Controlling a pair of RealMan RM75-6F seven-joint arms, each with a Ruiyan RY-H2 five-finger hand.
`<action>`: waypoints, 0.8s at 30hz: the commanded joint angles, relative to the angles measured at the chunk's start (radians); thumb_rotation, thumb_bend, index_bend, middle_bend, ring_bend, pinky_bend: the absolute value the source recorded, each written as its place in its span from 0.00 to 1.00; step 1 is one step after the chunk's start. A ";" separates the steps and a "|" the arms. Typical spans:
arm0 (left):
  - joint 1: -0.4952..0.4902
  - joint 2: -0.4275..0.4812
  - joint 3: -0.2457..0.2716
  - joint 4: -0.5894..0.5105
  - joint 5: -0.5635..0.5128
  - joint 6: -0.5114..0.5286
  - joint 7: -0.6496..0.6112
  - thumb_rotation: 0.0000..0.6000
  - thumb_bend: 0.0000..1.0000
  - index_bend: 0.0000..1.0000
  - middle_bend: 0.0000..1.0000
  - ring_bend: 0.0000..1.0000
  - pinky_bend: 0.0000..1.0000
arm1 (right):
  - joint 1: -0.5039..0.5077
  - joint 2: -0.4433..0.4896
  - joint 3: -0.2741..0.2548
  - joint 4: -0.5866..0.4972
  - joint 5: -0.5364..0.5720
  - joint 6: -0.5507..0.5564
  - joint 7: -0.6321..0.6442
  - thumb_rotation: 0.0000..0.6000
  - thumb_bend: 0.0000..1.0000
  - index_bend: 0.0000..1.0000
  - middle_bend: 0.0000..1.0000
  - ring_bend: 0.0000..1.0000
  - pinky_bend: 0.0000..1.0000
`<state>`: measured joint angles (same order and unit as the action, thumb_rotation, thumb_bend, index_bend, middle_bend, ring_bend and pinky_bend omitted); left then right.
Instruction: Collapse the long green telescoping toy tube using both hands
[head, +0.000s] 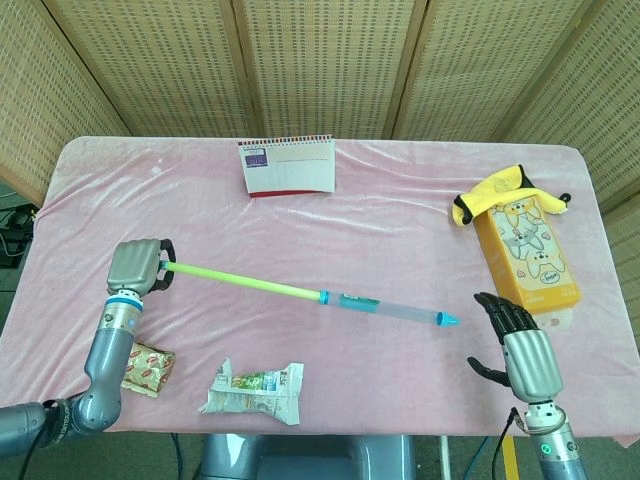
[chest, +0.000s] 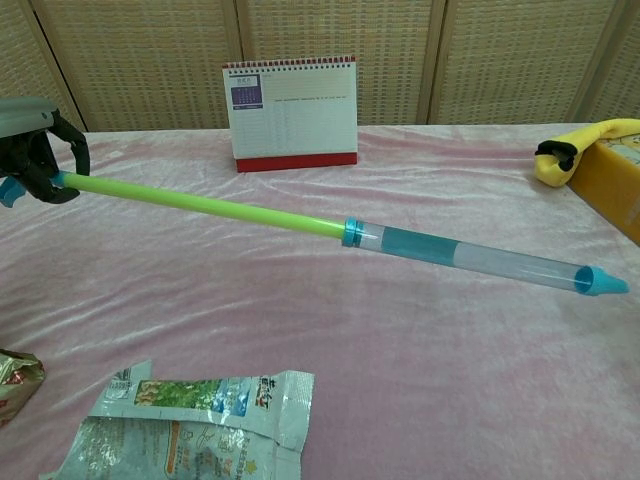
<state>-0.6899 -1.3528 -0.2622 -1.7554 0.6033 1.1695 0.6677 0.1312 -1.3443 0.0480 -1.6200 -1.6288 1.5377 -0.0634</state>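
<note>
The left hand (head: 138, 267) grips the green rod end of the telescoping toy tube (head: 300, 294), which slants from it toward the right hand (head: 517, 343) — fingers spread, holding nothing, just beyond the blue tip. Best cup that tip, then push both ends inward along 1 straight axis.

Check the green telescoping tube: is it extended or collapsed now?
Extended. The green rod stands almost fully out of the clear barrel, with the left hand gripping the rod's far end.
</note>
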 joint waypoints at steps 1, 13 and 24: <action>0.003 0.015 -0.003 -0.025 0.008 0.016 -0.012 1.00 0.67 0.86 0.96 0.86 0.82 | 0.007 0.007 0.027 -0.068 0.040 -0.013 -0.069 1.00 0.27 0.31 0.72 0.68 0.50; 0.013 0.074 -0.006 -0.108 0.024 0.057 -0.039 1.00 0.68 0.86 0.96 0.86 0.82 | 0.022 -0.015 0.058 -0.219 0.190 -0.082 -0.273 1.00 0.34 0.38 0.91 0.87 0.54; 0.003 0.095 -0.011 -0.135 -0.002 0.076 -0.039 1.00 0.68 0.86 0.96 0.86 0.82 | 0.010 -0.028 0.026 -0.286 0.203 -0.081 -0.362 1.00 0.36 0.38 0.92 0.88 0.54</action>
<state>-0.6854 -1.2574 -0.2735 -1.8909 0.6035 1.2431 0.6271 0.1438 -1.3705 0.0786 -1.8997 -1.4267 1.4553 -0.4174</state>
